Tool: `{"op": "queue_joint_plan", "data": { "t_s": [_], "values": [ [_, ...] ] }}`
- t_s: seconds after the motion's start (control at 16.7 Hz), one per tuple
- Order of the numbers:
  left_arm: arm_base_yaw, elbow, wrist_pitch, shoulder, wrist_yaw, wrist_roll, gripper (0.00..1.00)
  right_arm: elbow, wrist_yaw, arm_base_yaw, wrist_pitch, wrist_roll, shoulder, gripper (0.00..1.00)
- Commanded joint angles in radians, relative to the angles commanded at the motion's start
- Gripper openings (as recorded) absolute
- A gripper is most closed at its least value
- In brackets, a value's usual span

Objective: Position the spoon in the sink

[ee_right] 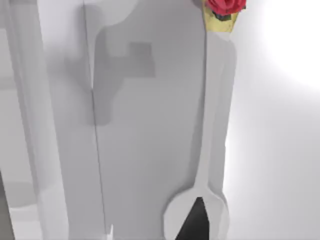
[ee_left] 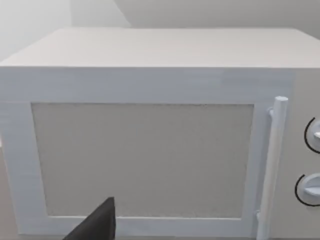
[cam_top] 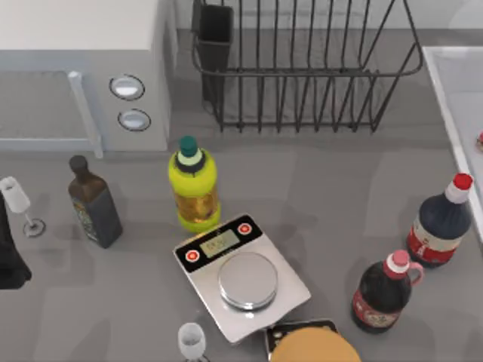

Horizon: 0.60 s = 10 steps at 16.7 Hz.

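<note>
The spoon (ee_right: 212, 130) lay lengthwise inside the sink (cam_top: 453, 90), directly beneath the right hand; its grip I couldn't tell.

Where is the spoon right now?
The spoon lies inside the sink at the table's right edge, its red flower end just peeking in at the top view's right border, past the dish rack.

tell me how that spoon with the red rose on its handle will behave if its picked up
The spoon looks like a single smooth pale piece, so it is probably stiff and a bit slippery. Its handle is long and thin, so a grip near one end may let it swing. It lies flat in the sink, so rolling seems unlikely.
</note>
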<state>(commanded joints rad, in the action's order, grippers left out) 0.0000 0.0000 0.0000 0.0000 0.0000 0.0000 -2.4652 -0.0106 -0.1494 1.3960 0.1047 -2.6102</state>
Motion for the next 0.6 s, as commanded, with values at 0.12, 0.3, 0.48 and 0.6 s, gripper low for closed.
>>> {"op": "queue_joint_plan", "data": {
  "t_s": [0.12, 0.3, 0.48, 0.6],
  "values": [
    [0.0, 0.0, 0.0, 0.0, 0.0, 0.0, 1.0, 0.0, 0.0, 0.0, 0.0, 0.0, 0.0, 0.83],
    [0.0, 0.0, 0.0, 0.0, 0.0, 0.0, 1.0, 0.0, 0.0, 0.0, 0.0, 0.0, 0.0, 1.0],
    [0.0, 0.0, 0.0, 0.0, 0.0, 0.0, 1.0, 0.0, 0.0, 0.0, 0.0, 0.0, 0.0, 1.0],
    [0.0, 0.0, 0.0, 0.0, 0.0, 0.0, 1.0, 0.0, 0.0, 0.0, 0.0, 0.0, 0.0, 1.0]
  ]
}}
